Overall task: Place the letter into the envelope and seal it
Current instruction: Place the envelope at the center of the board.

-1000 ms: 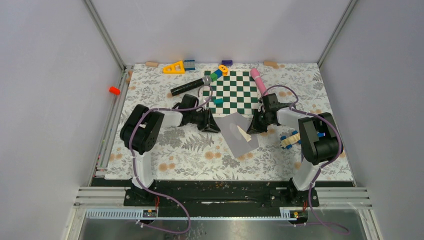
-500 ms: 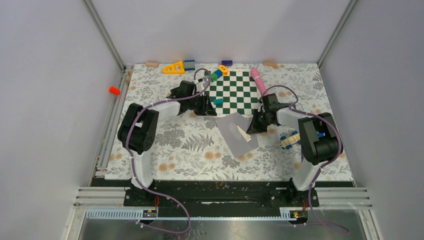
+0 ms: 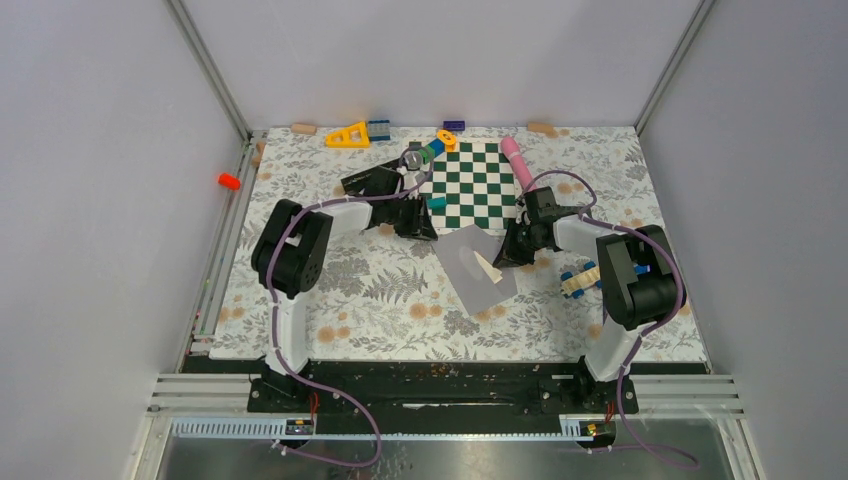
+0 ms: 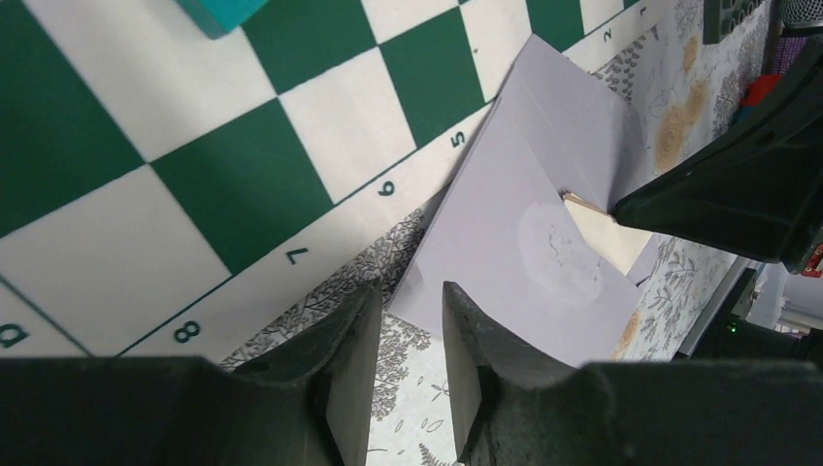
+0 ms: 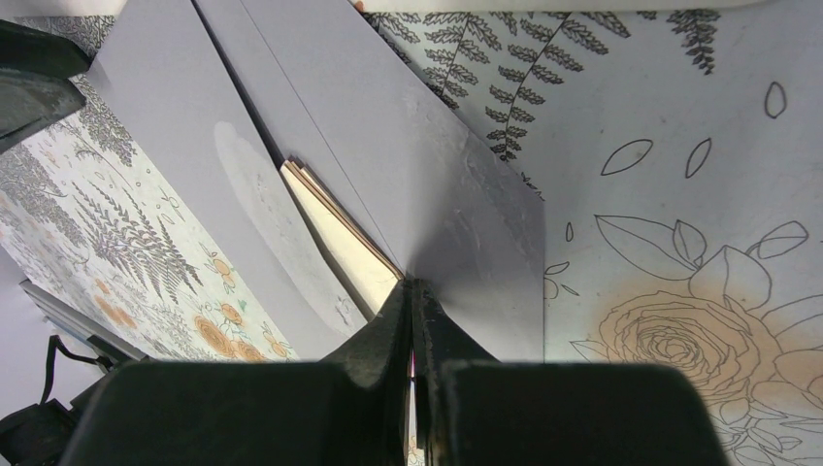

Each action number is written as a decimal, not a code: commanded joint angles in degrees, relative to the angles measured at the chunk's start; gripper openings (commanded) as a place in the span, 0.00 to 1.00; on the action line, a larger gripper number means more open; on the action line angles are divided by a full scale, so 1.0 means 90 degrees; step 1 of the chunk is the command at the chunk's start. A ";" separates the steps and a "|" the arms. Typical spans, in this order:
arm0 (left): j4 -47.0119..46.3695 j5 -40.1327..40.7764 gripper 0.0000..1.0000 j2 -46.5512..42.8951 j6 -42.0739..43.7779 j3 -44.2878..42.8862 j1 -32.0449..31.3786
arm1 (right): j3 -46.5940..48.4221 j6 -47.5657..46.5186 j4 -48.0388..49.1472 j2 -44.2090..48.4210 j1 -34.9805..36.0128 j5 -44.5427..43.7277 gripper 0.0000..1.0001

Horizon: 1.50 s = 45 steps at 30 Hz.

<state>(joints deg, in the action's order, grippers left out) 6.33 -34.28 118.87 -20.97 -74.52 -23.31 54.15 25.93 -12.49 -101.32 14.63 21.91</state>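
Envelope [image 3: 480, 288] one, letter [image 3: 488, 268] one; left tool [image 4: 412, 320], right tool [image 5: 411, 291]: two.

On the envelope's [image 3: 470, 265] near side, the floral mat [image 3: 400, 300] is lying open. The left gripper [image 4: 408, 325] is crowding its far-left corner, the right gripper [image 3: 503, 260] its right edge, a teal block [image 3: 437, 203] sitting beyond.

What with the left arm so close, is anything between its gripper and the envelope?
Nothing visible. The corner of the envelope lies at the gap between the slightly parted fingertips of the left gripper. The teal block sits off to the side on the chessboard.
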 commanded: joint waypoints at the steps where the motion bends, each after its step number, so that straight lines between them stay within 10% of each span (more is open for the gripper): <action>1: -0.0137 -0.0161 0.33 0.0053 0.0065 -0.0069 -0.0071 | -0.0020 -0.0011 0.0066 -0.0070 0.0001 -0.0069 0.00; 26: -0.0023 -0.0432 0.33 -0.0030 0.0122 0.0624 -0.0232 | 0.0238 -0.0037 0.0014 0.0058 -0.0048 0.0132 0.00; 33: 0.0048 -0.0385 0.33 -0.0087 0.0143 0.0680 -0.0222 | 0.0530 -0.0432 -0.0634 0.0364 -0.0138 0.0175 0.45; 45: 0.0039 -0.0410 0.33 -0.0121 0.0114 0.0762 -0.0218 | 0.0593 -0.1230 -0.1358 0.0068 -0.0227 0.0569 0.48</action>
<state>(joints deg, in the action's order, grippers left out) 2.85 -40.32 117.84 -21.06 -69.80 -24.93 58.06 17.80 -21.63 -99.81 13.06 24.99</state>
